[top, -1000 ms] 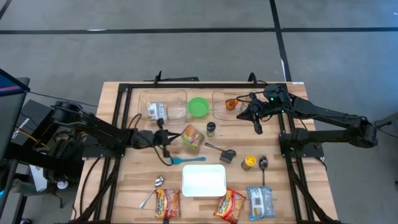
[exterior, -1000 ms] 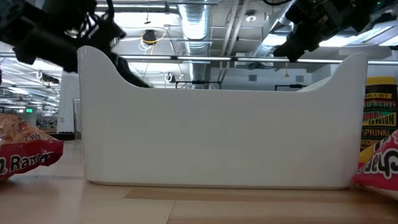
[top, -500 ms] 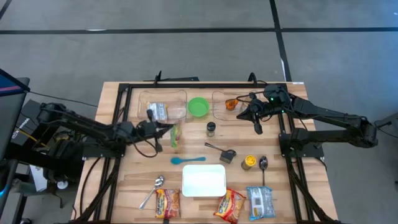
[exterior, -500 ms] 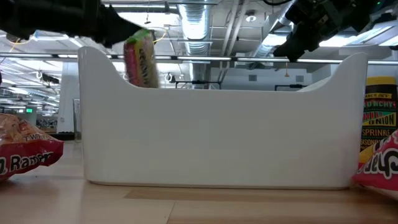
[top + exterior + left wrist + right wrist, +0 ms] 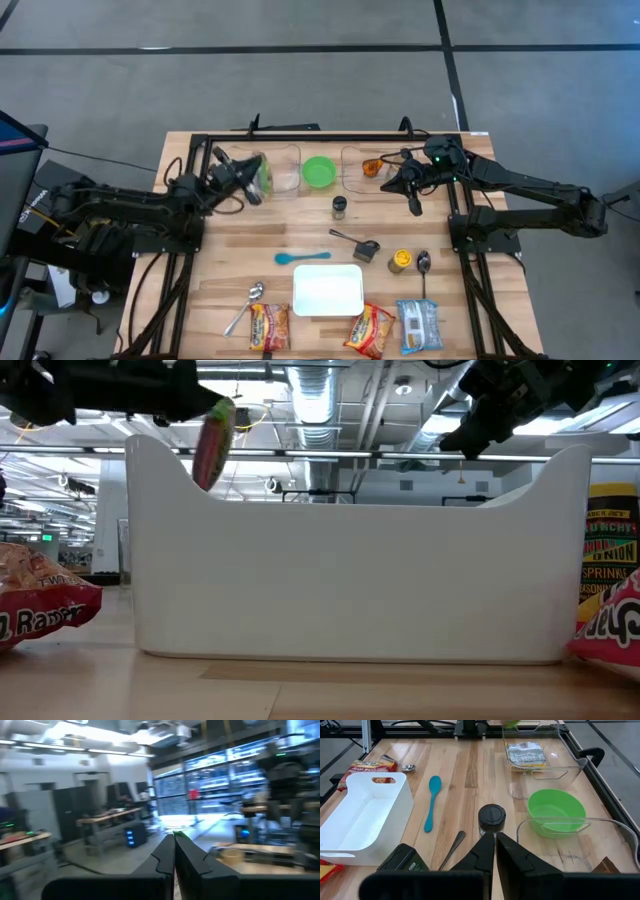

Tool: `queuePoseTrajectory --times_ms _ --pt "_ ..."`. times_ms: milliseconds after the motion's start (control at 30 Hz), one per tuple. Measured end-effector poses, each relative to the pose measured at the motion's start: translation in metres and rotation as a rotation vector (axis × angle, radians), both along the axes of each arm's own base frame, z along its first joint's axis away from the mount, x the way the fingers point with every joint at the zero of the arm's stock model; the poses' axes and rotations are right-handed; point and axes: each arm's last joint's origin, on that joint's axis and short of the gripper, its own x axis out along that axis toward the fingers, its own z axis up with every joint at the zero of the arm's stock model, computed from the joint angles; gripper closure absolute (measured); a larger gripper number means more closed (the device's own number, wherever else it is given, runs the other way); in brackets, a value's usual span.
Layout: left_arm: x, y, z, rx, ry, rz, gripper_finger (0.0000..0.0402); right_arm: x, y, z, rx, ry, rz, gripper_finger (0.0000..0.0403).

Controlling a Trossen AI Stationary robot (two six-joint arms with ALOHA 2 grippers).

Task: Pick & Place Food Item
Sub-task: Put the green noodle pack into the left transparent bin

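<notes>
Left gripper [image 5: 250, 180] is up over the far-left part of the counter [image 5: 230, 275], jaws clenched on a crinkly green-and-pink food packet [image 5: 259, 178] held above the clear rectangular glass dish [image 5: 285, 180] near the far edge; a silvery flat pouch lies inside that dish. In the low view the packet [image 5: 214, 442] hangs tilted in the air behind the white bin's wall. Right gripper [image 5: 413, 205] sits near the far-right side, jaws clenched on nothing, just beside a second clear glass dish [image 5: 358, 178] holding something orange. Round green plastic bowl [image 5: 319, 171] stands between the two dishes. Small jar with a dark round lid [image 5: 340, 207] stands on the slatted wood near the middle. Teal plastic spoon [image 5: 300, 257] lies flat just behind the white rectangular plastic bin [image 5: 328, 290] with rounded corners and cut-out handles. Black measuring scoop [image 5: 360, 246] lies beside a yellow-lidded jar [image 5: 399, 261] and a metal spoon [image 5: 424, 266]. Another metal spoon [image 5: 245, 306] lies near the front-left. Three glossy noodle packets along the front edge: two red [image 5: 269, 327] [image 5: 369, 331], one blue [image 5: 418, 326]
</notes>
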Motion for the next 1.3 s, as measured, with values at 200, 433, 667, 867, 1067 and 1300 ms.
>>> queuePoseTrajectory --times_ms 200,433,667,867,1067,1300 --pt "-0.006 0.024 -0.002 -0.005 0.007 0.139 0.0401 0.0 0.0 0.0 0.0 0.0 0.0 0.039" --pt "0.0 0.042 -0.015 -0.044 0.065 0.157 0.0401 0.0 0.0 0.0 -0.001 -0.002 0.0 0.039" --pt "0.005 0.062 -0.035 -0.084 0.167 0.24 0.0401 0.0 0.0 0.0 -0.001 -0.002 0.0 0.039" --pt "0.008 0.071 -0.047 -0.067 0.269 0.222 0.0401 0.0 0.0 0.0 -0.001 -0.001 0.0 0.039" --pt "0.009 0.073 -0.051 -0.017 0.353 0.231 0.0401 0.0 0.0 0.0 -0.001 -0.002 0.0 0.039" --pt "0.009 0.073 -0.056 -0.02 0.416 0.23 0.0401 0.0 0.0 0.0 -0.001 -0.002 0.0 0.039"
